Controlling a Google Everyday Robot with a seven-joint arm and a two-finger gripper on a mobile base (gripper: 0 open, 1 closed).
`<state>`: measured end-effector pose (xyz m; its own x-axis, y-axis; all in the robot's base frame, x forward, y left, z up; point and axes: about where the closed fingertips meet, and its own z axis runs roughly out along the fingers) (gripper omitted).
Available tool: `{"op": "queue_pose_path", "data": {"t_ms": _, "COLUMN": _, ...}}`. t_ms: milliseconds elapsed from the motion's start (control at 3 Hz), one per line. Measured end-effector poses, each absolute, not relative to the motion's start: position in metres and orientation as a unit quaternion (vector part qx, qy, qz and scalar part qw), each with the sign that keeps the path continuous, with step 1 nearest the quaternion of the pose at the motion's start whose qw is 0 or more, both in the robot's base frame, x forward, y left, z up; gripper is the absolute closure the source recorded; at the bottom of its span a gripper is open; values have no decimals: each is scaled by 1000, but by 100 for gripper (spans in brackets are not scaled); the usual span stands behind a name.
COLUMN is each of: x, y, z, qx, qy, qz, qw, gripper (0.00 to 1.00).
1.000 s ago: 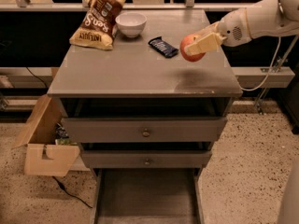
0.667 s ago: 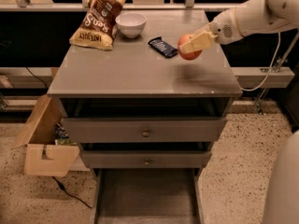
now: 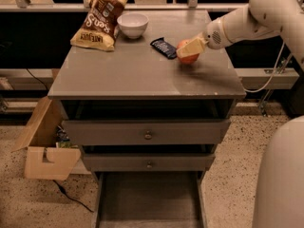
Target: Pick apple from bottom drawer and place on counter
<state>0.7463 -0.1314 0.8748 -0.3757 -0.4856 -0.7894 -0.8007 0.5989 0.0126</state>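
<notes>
Grey counter of a three-drawer cabinet, seen from the front and above. A white robot arm reaches in from the upper right, and its gripper sits over the right rear part of the counter with its cream-coloured fingers closed around the apple. The red-orange apple shows below and behind the fingers. It is low over the surface, with a shadow just beneath it; whether it touches the counter cannot be told. Just to the left of the apple lies a dark blue snack bar. Farther left, at the rear, stand a white bowl and, beside it, a brown and yellow chip bag. The bottom drawer is pulled out, showing a bare grey floor. The two upper drawers each carry a small round knob. An open cardboard box rests on the speckled floor to the cabinet's left.
</notes>
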Motion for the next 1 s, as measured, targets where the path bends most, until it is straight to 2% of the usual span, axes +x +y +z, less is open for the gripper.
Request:
{"op": "queue_pose_path", "data": {"t_ms": 333, "x": 757, "y": -125, "z": 860, "qx": -394, "qy": 806, "qz": 179, "qw": 404, "gripper": 98}}
{"op": "queue_pose_path", "data": {"t_ms": 1000, "x": 757, "y": -125, "z": 860, "qx": -394, "qy": 806, "qz": 179, "qw": 405, "gripper": 53}}
